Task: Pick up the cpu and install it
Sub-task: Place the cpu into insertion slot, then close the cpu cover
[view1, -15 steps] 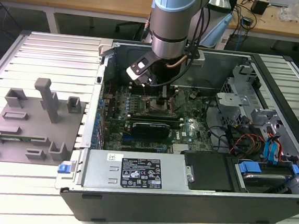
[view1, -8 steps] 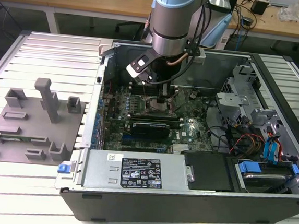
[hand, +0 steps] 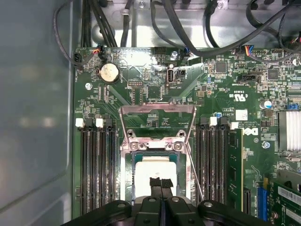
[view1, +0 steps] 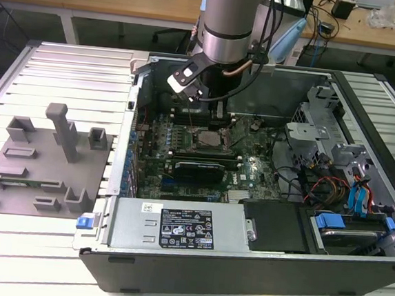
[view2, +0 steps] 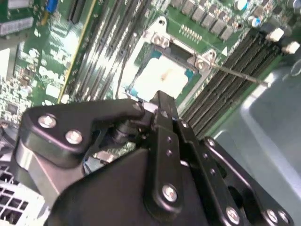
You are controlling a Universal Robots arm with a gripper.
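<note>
1. One arm (view1: pixel 226 19) reaches down into an open computer case (view1: pixel 242 270). The case lies flat on a slatted metal table (view1: pixel 72 75).
2. Gripper (hand: pixel 161 182): in both wrist views the two black fingertips are pressed together with no gap between them (view2: pixel 157 100). Nothing can be seen clamped between them.
3. Gripper position: it hangs directly over the cpu (hand: pixel 150 169), close to the chip's top face. Whether the tips touch the chip cannot be determined.
4. Cpu location: it lies flat in the socket on the green motherboard (hand: pixel 225 94), pale silvery top facing up and edges square to the socket. The second wrist view shows it just past the fingertips (view2: pixel 164 77). The exterior view places it near the middle of the board, below the arm (view1: pixel 212 139).
5. Hinged metal frame (hand: pixel 157 109): it stands raised, clear of the chip, so the socket is uncovered.
6. Thin metal lever (view2: pixel 240 75): it slants away beside the socket, not laid flat.
7. Memory slots (hand: pixel 96 169): long dark rows run along both sides of the socket.
8. Round coin battery (hand: pixel 109 73): it sits on the board beyond the raised frame.
9. Grey fixture plate (view1: pixel 36 168): it lies on the table at the exterior view's left, outside the case and well apart from the gripper. It carries several upright posts and blocks.
</note>
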